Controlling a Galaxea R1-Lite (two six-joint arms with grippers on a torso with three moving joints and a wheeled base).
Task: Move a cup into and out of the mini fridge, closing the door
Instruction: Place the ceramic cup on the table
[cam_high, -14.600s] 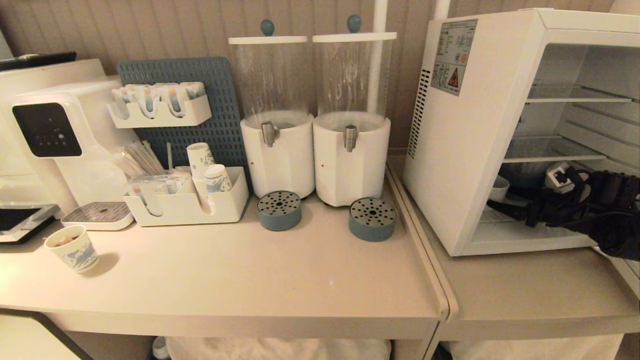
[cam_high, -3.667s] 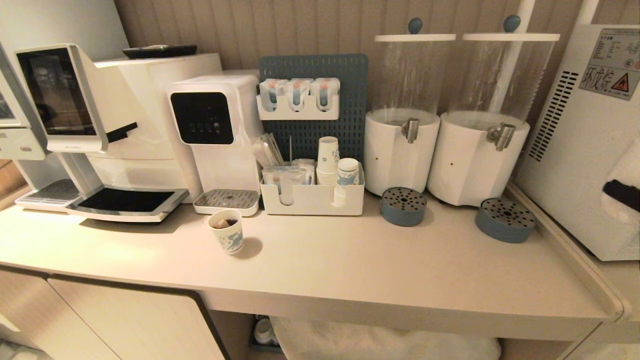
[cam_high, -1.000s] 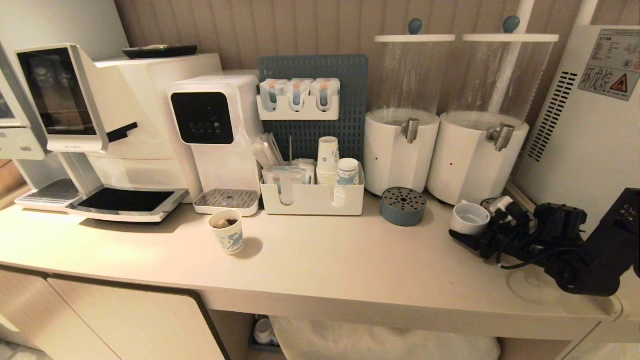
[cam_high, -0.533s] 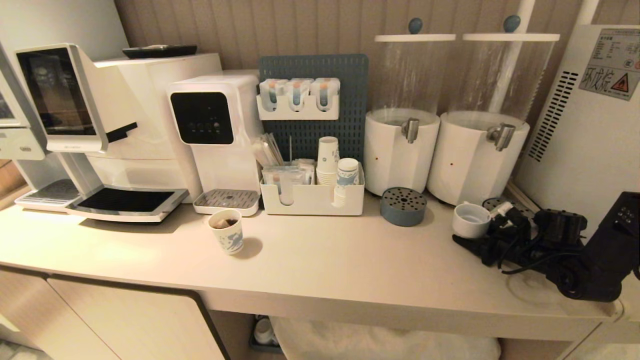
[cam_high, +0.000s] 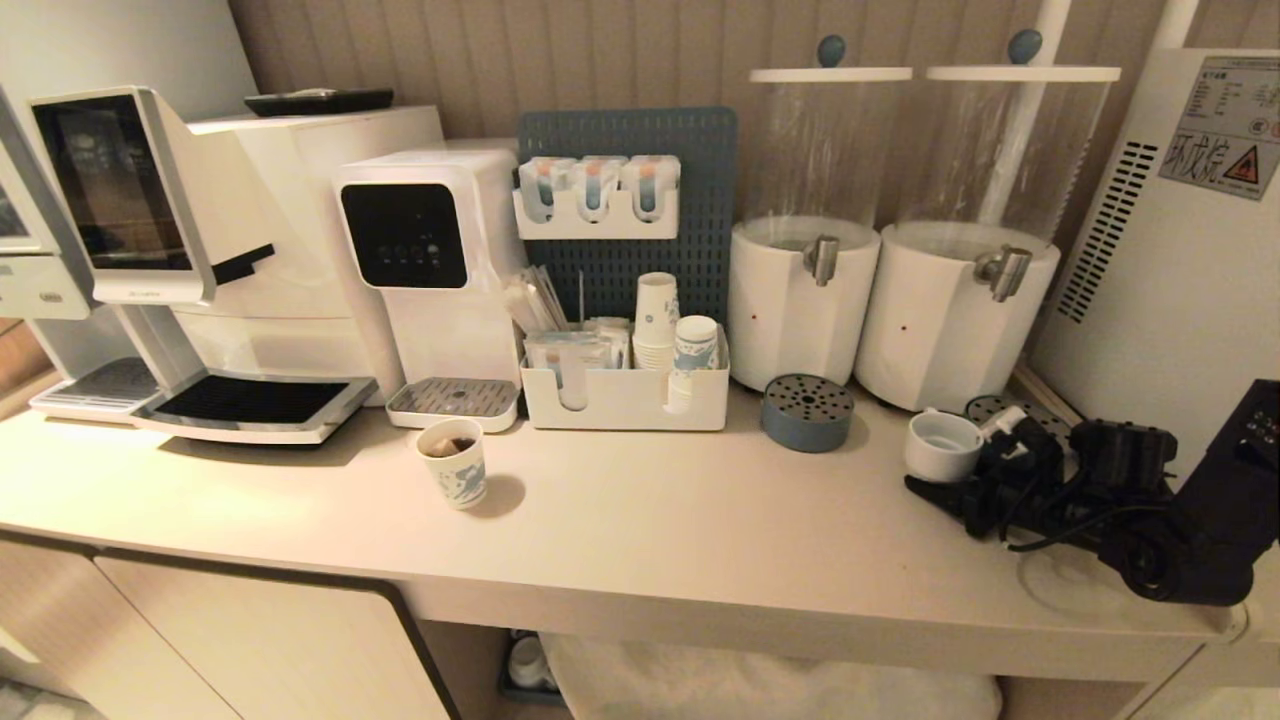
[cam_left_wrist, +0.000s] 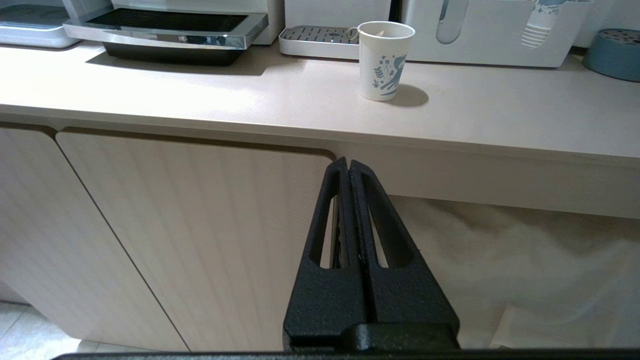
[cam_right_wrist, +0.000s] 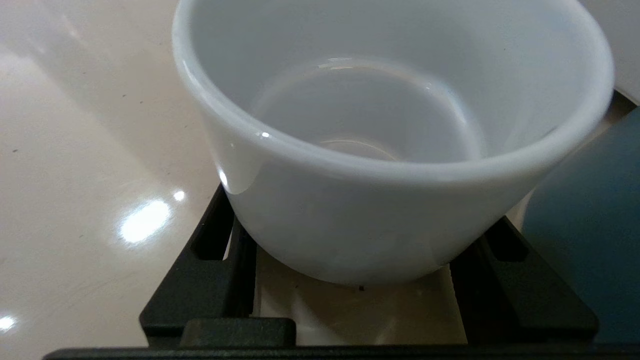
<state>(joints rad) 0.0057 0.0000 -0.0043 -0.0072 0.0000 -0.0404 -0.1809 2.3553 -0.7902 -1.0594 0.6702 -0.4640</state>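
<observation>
My right end effector (cam_high: 950, 470) has its fingers on either side of the cup (cam_high: 941, 445), low on the wall. In the right wrist view the fingers (cam_right_wrist: 220, 260) sit right against the base of the cup (cam_right_wrist: 390, 150), but I cannot tell whether they still press it or have just let go. Compared with a second ago the fingers are a little closer together, and the cup has come down slightly; it now looks to stand on the surface (cam_high: 650, 520). So I judge the cup is being set down, or has only just been.

Taking the fridge (cam_high: 1180, 250) as the landmark: the cup stands left of its vented side, out on the surface and no longer inside, where it sat on the lower shelf well earlier. It is just in front of the nearer of the two dispensers (cam_high: 955, 310), beside the blue drip tray (cam_high: 806, 412). The printed paper cup (cam_high: 453, 463) is far off to the left of the fridge, untouched.

The door is out of view here, so I cannot say if it is closed. If it is, what remains is for me to release and pull clear.

My left end effector (cam_left_wrist: 348, 170) is closed and empty, parked a little higher than the surface, facing the cabinet front (cam_left_wrist: 175, 240).
</observation>
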